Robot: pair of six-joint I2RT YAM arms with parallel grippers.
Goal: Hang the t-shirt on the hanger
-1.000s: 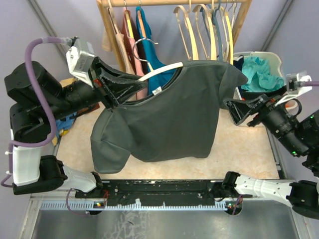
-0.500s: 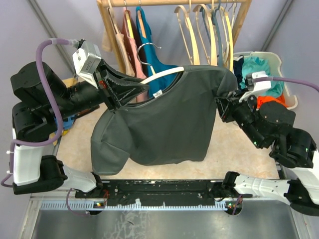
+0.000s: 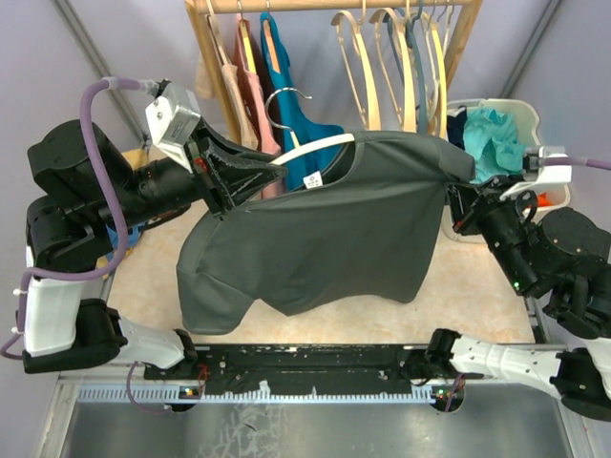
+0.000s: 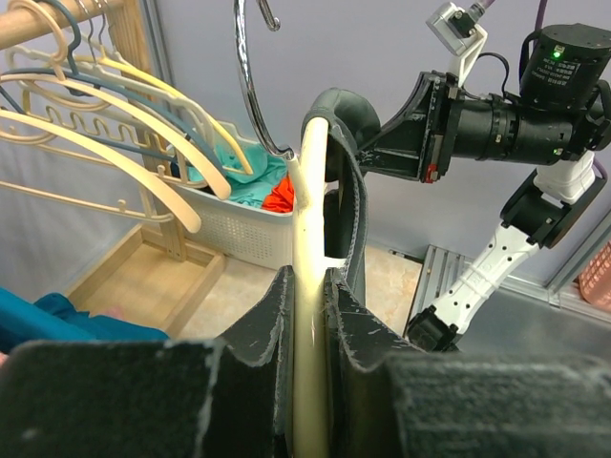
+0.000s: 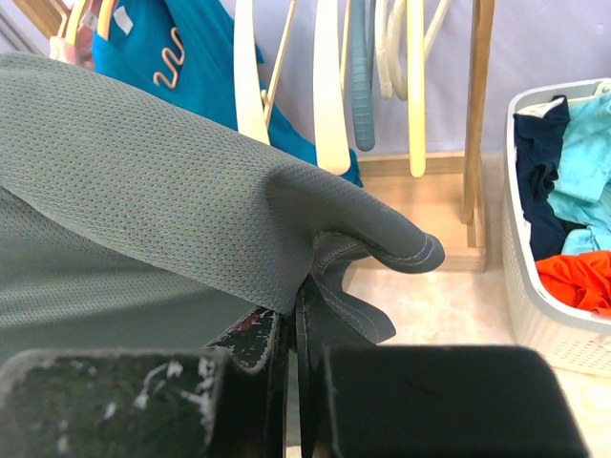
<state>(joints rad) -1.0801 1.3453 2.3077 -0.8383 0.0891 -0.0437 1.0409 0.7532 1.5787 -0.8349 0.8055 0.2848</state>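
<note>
With left gripper (image 4: 307, 286) clamped on hanger (image 3: 315, 145), right gripper (image 5: 296, 324) pinching t-shirt (image 3: 334, 229) sleeve: best drawn slowly toward right edge of table (image 3: 468, 277), hanger level.

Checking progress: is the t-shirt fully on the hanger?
Partly: t-shirt covers both hanger arms.

hanger rack (image 3: 464, 43) close behind t-shirt (image 3: 334, 229), basket (image 3: 506, 102) at right, room over table (image 3: 477, 277) in front
</note>
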